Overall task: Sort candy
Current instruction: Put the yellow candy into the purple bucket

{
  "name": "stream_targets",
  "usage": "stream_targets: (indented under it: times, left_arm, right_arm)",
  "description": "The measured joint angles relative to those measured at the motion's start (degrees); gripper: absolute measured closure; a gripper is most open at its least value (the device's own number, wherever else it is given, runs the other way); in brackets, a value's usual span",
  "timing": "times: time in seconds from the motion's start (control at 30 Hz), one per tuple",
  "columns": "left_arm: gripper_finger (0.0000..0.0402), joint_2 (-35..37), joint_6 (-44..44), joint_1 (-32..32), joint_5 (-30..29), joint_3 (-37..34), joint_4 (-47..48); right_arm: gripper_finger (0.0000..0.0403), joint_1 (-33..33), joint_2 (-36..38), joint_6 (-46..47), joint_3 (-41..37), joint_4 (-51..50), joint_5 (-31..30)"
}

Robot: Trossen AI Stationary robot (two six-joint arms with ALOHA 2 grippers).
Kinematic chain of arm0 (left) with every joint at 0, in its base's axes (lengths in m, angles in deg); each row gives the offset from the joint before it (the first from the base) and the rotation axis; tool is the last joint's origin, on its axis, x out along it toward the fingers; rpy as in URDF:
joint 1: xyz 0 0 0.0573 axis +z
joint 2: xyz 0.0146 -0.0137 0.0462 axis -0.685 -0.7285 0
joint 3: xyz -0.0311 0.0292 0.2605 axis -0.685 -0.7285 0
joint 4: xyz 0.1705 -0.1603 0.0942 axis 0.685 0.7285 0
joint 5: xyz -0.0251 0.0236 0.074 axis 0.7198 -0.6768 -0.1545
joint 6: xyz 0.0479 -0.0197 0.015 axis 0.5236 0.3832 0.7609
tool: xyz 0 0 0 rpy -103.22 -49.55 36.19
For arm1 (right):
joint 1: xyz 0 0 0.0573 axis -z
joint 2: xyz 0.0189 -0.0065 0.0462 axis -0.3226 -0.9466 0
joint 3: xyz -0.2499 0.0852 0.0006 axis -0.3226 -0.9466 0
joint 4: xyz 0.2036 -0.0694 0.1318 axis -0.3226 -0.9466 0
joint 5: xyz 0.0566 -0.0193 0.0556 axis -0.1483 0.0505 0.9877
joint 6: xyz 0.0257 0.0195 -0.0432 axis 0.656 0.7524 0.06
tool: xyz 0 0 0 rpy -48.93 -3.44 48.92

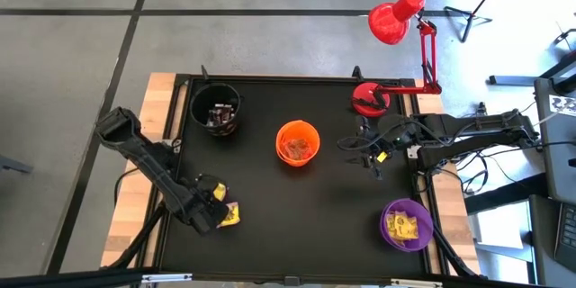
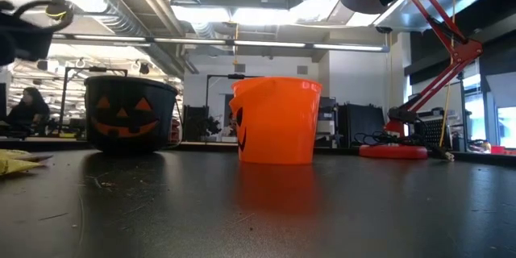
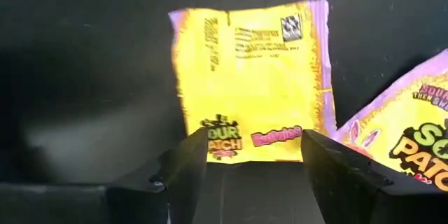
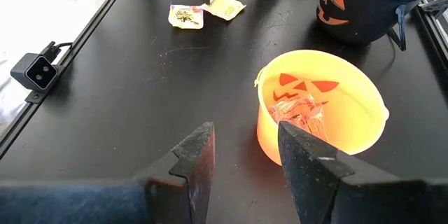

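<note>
The black worktop (image 1: 297,216) is filling the middle of the high view, with a red lamp (image 1: 396,20) standing at its upper right edge. The left arm is reaching in at the lower left, and the right arm is waiting at the right edge. Three cups are sitting well apart: a black cup (image 1: 216,108) at upper left holding dark candy, an orange cup (image 1: 297,142) in the centre holding clear-wrapped sweets, and a purple cup (image 1: 407,225) at lower right holding yellow packets. The left gripper (image 3: 255,157) is hanging with jaws released over a yellow candy packet (image 3: 253,87) lying flat beside a second packet (image 3: 406,136). The right gripper (image 4: 241,147) is holding its jaws apart and empty.
</note>
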Motion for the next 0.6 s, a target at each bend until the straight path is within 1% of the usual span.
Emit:
stream_targets:
  times: [0.17, 0.33, 0.47, 0.6]
  left_arm:
    - [0.0173, 0.25, -2.23, -0.16, -0.19, -4.48, -6.93]
    - [0.0175, 0.34, -5.39, -0.16, -0.95, -6.36, -6.93]
    - [0.0185, 0.16, -4.94, -0.16, -3.96, -6.57, -6.68]
    - [0.0210, 0.03, -4.13, -0.14, -7.70, -6.71, -6.91]
  right_arm:
    - [0.0249, 0.00, 0.00, 0.00, 0.00, 0.03, 0.00]
    - [0.0249, 0.00, 0.00, 0.00, 0.00, 0.04, 0.00]
    - [0.0249, 0.00, 0.02, 0.00, 0.00, 0.05, 0.00]
    - [0.0249, 0.00, -0.10, 0.00, 0.00, 0.07, 0.00]
